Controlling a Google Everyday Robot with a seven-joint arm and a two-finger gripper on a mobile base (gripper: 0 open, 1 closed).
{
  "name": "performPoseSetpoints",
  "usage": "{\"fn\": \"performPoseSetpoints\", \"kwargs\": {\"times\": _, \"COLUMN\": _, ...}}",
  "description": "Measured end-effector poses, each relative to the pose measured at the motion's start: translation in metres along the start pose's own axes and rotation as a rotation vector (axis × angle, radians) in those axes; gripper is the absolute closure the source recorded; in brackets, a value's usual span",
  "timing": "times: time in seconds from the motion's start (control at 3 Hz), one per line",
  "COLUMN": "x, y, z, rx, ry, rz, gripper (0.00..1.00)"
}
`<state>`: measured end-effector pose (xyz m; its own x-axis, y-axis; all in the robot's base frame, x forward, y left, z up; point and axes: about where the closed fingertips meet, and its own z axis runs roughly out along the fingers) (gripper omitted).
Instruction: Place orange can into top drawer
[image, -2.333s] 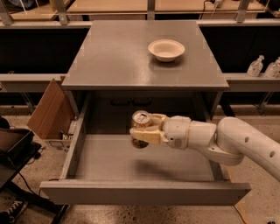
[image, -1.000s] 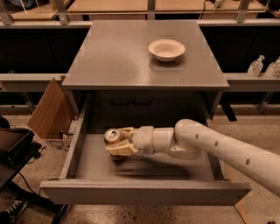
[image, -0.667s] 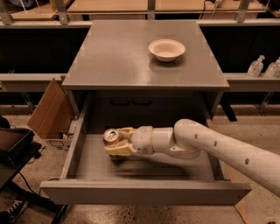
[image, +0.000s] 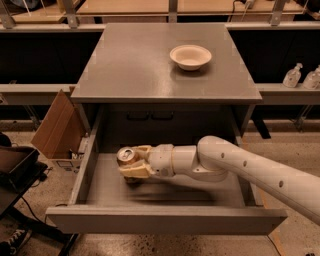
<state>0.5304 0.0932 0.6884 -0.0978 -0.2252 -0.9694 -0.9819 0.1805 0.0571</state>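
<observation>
The orange can (image: 125, 156) shows its silver top with pull tab and stands upright, low inside the open top drawer (image: 165, 219), left of its middle. My gripper (image: 133, 162) reaches in from the right on a white arm and is opening around the can, one finger behind it and one in front. The can's lower body is hidden by the front finger, so I cannot tell whether it touches the drawer floor.
A white bowl (image: 190, 56) sits on the grey cabinet top (image: 130, 65) at the back right. A cardboard box (image: 57, 127) leans left of the cabinet. A black object (image: 15, 167) is at far left. Bottles (image: 292, 76) stand on a shelf at right.
The gripper carried the can from the drawer's middle to the left and lower into the drawer. Over the last second it has barely moved.
</observation>
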Motion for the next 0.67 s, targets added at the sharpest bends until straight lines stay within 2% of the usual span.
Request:
{"fn": "performPoseSetpoints", "kwargs": {"times": 0.33, "x": -0.0006, "y": 0.0011, "z": 0.0017, "rx": -0.004, "ry": 0.0, "rz": -0.001, "gripper": 0.05}}
{"fn": "performPoseSetpoints", "kwargs": {"times": 0.67, "x": -0.0009, "y": 0.0017, "z": 0.0025, "rx": -0.006, "ry": -0.001, "rz": -0.001, "gripper": 0.0}}
